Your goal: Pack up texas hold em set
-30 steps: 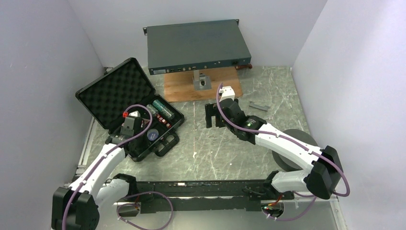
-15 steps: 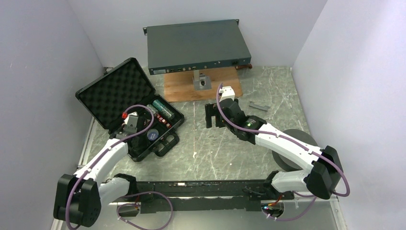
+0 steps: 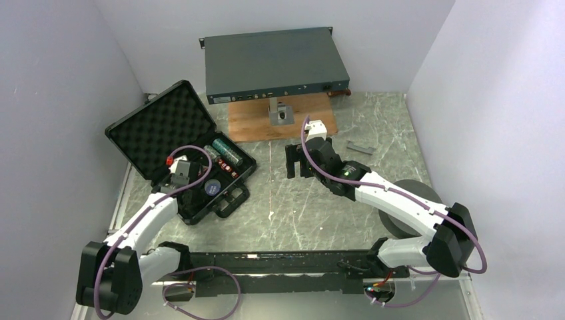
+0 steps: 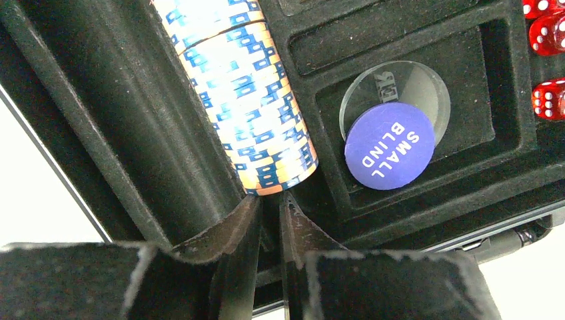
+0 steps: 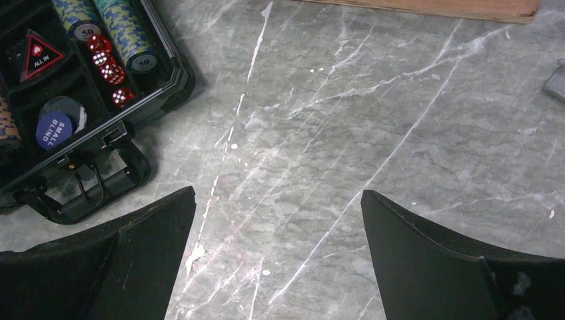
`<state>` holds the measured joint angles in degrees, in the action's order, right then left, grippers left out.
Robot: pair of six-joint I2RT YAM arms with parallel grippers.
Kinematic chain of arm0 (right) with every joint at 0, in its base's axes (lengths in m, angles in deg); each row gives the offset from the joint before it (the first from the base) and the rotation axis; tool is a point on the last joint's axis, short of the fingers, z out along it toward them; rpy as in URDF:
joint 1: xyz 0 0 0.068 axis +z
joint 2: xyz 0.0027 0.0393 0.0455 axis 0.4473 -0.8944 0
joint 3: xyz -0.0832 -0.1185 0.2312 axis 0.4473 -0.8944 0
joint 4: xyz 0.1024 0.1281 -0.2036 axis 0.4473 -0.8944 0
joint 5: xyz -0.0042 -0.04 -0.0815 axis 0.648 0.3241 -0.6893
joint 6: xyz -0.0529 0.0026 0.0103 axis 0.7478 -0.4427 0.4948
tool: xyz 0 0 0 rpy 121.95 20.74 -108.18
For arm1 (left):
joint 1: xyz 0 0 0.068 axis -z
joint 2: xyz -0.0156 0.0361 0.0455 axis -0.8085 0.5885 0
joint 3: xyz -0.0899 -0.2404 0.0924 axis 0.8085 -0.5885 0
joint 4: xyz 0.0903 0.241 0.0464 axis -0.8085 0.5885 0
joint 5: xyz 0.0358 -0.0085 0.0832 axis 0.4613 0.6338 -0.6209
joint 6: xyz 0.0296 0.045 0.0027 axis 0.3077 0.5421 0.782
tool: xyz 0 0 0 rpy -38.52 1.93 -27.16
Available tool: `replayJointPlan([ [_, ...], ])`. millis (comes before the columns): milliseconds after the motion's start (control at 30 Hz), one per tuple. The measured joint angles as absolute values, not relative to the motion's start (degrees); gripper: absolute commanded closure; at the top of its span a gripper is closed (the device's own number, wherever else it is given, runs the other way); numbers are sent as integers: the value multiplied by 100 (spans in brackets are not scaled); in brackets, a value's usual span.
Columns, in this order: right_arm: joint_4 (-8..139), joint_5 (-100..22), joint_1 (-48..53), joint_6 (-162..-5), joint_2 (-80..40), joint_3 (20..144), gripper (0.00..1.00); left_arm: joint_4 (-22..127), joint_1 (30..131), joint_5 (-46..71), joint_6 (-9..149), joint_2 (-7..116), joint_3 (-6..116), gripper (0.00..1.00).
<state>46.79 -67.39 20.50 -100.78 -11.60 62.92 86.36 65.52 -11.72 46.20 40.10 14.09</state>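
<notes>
1. At centre left of the overhead view, the black case (image 3: pixel 156 130) lies open, its foam lid facing up.
2. Chip stacks (image 4: pixel 246 100), blue disc (image 4: pixel 390 145), red dice (image 5: pixel 110 70) and triangle marker (image 5: pixel 40 57) sit in its tray.
3. Left gripper (image 4: pixel 270 200): jaws a narrow slit apart, empty, at a stack's end.
4. Right gripper (image 5: pixel 278 193) gapes wide, empty, above the table (image 5: pixel 333 133).
5. Seemingly left to do: shutting and latching the lid.

Blue disc (image 4: pixel 390 145): "SMALL BLIND" in white, readable in both wrist views. Red triangle marker (image 5: pixel 41 57): "ALL IN", with a small symbol above it that is too small to tell. Blue-yellow chip stack (image 5: pixel 86 31) end face: "50". Green chip stack (image 5: pixel 142 61) end face: "50". Clear disc (image 4: pixel 413 87) under the blue one: partial letters, unreadable.
</notes>
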Motion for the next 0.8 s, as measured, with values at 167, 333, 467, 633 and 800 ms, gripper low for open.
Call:
replayJointPlan([
  [167,4675,-6737,2050,-10078,-1160,6292,2,8638,6544,-1117,4622,3955,1404,66],
  [333,4677,-6719,2050,-10080,-1160,6292,2,8710,6509,-1054,4677,3564,1398,57],
  [467,4677,-6693,2050,-10084,-1160,6292,1,8848,6491,-903,4797,3009,1481,50],
  [633,4677,-6682,2050,-10121,-1160,6292,1,9147,6491,-737,5066,2657,1992,42],
  [800,4673,-6684,2050,-10154,-1145,6290,1,9377,6445,-711,5527,2724,2952,40],
])
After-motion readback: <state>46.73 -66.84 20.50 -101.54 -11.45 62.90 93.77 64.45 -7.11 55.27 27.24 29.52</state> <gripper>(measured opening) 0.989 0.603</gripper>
